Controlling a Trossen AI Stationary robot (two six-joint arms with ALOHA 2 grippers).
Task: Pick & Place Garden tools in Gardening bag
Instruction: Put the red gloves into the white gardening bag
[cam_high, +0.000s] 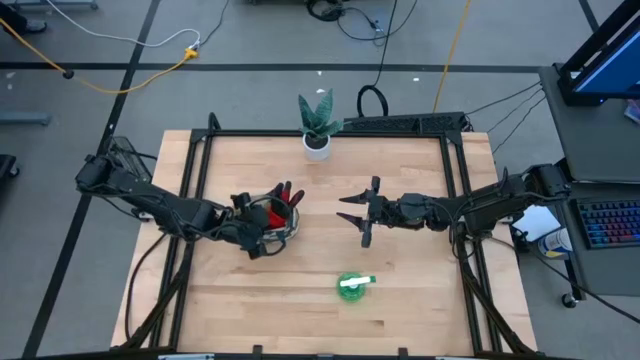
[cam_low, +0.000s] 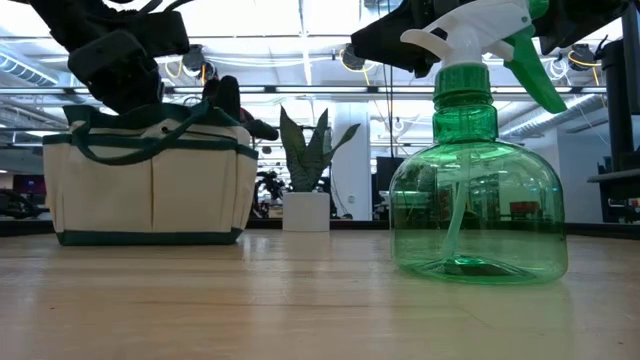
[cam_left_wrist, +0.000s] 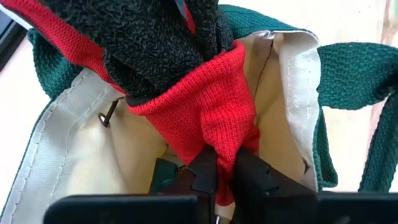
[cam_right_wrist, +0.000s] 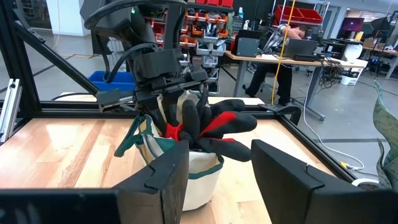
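Note:
The cream gardening bag (cam_low: 150, 185) with green trim stands upright on the table left of centre; it also shows in the high view (cam_high: 285, 228). My left gripper (cam_left_wrist: 225, 165) is over the bag's open mouth (cam_high: 266, 226), shut on the red-black glove (cam_right_wrist: 217, 127). The glove's black fingers stick out over the bag's rim toward the table's right. My right gripper (cam_high: 358, 218) is open and empty at mid-table, right of the bag, with its fingers pointing at the bag (cam_right_wrist: 186, 180). A green see-through spray bottle (cam_high: 352, 285) stands near the front edge. My left gripper pinches the glove's red knit cuff (cam_left_wrist: 227, 140) between its two fingers, which bunch the cloth there. The fingers slant down from the table's left into the bag's mouth. The glove's black part (cam_left_wrist: 155, 43) reaches away from the fingers, over the bag's rim.
A green plant in a white pot (cam_high: 317, 130) stands at the table's far edge. The spray bottle (cam_low: 475, 190) looms close in the low view. Black frame rails (cam_high: 450, 180) run along the table's sides. There is bare wood between the bag and the right gripper.

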